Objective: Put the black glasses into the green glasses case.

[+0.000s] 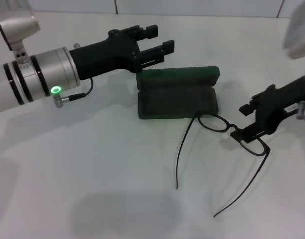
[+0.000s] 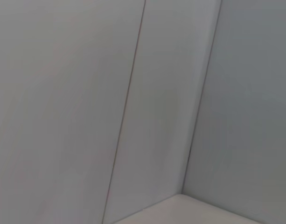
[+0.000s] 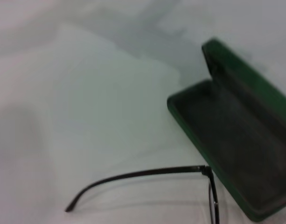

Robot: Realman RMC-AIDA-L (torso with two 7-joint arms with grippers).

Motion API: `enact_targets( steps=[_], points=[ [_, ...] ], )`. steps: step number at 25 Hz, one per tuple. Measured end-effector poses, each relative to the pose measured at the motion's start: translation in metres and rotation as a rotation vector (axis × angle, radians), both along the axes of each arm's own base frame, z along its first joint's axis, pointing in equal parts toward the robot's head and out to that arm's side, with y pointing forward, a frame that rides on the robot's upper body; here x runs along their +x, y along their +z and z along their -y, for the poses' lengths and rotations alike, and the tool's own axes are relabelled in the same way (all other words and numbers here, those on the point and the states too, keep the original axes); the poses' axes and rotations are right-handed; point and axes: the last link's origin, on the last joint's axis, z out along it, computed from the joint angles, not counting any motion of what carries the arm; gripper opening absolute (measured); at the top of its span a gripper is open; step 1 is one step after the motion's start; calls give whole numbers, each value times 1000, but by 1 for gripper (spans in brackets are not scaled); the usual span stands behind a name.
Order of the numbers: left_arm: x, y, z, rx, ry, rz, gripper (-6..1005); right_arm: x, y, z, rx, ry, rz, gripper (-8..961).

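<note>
The green glasses case [image 1: 177, 99] lies open mid-table, lid raised at the back, dark lining showing; the right wrist view shows the case [image 3: 231, 140] too. The black glasses [image 1: 231, 128] sit just right of the case's front corner, one lens touching its edge and both thin temple arms stretched toward me. One temple arm [image 3: 143, 173] also crosses the right wrist view. My right gripper [image 1: 246, 120] is at the glasses from the right, fingers apart, the lower finger over the bridge. My left gripper [image 1: 159, 39] hangs open over the case's back left corner, holding nothing.
The white table [image 1: 92, 174] carries only the case and the glasses. A pale panelled wall [image 2: 133, 102] stands behind the table's far edge.
</note>
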Motion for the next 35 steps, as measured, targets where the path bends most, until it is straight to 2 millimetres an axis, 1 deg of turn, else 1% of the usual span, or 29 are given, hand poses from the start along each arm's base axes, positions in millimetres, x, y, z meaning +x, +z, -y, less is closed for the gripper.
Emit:
enact_targets(
  steps=[3, 10, 13, 16, 19, 24, 30, 35],
  points=[
    [-1, -1, 1, -6, 2, 0, 642, -4, -14, -3, 20, 15, 62, 670],
    [1, 0, 3, -19, -11, 10, 641, -6, -32, -3, 13, 26, 111, 600],
    [1, 0, 4, -18, -12, 10, 640, -5, -37, -3, 9, 33, 122, 570],
    [1, 0, 4, -19, -12, 11, 641, -5, -50, -3, 3, 65, 150, 522],
    [1, -1, 4, -19, -12, 12, 641, -5, -55, -3, 4, 76, 156, 464],
    [2, -2, 4, -19, -13, 16, 640, -4, -61, -2, 3, 87, 173, 449],
    [3, -5, 6, -20, -17, 27, 640, -3, -61, -1, 1, 77, 177, 430],
    [2, -5, 6, -18, -14, 27, 639, -4, -52, -4, 15, 59, 171, 220]
  ],
)
